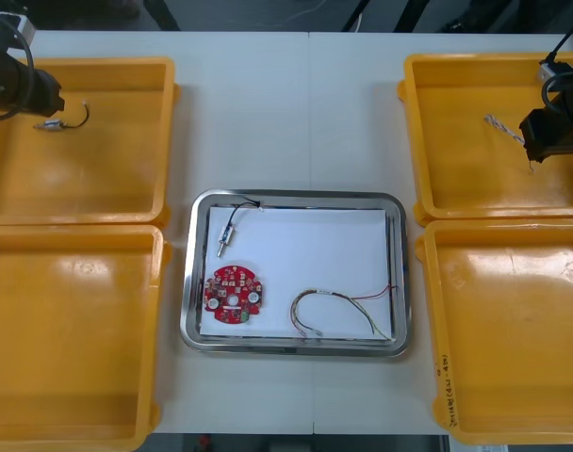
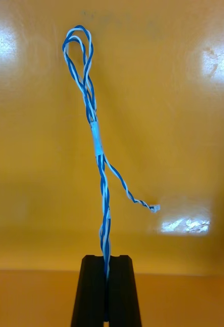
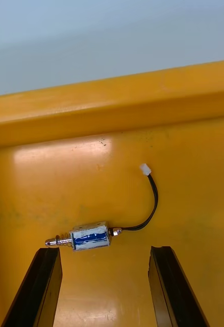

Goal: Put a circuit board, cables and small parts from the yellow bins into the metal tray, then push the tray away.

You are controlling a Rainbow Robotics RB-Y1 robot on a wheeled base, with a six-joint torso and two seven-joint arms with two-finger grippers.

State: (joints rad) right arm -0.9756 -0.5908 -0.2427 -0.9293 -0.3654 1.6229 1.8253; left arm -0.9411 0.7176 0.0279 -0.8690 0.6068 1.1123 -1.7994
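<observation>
In the right wrist view my right gripper (image 2: pixel 107 286) is shut on the twisted blue and white cable (image 2: pixel 94 138), which stretches away from the fingers over the bin floor. From the front, that gripper (image 1: pixel 541 151) hangs over the far right yellow bin (image 1: pixel 428 132) with the cable (image 1: pixel 505 128) beside it. My left gripper (image 3: pixel 105 286) stands open just short of a small metal part (image 3: pixel 89 237) with a black lead. From the front, the left gripper (image 1: pixel 41 99) is in the far left yellow bin (image 1: pixel 126 179) by the part (image 1: pixel 53 123). The metal tray (image 1: pixel 197 330) holds a red circuit board (image 1: pixel 234 295), a red and yellow cable (image 1: pixel 338 311) and a small metal part (image 1: pixel 227 231).
Two more yellow bins lie nearer me, the near left bin (image 1: pixel 70 339) and the near right bin (image 1: pixel 513 330). The tray is white inside, between the bins, on the light table (image 1: pixel 286 113).
</observation>
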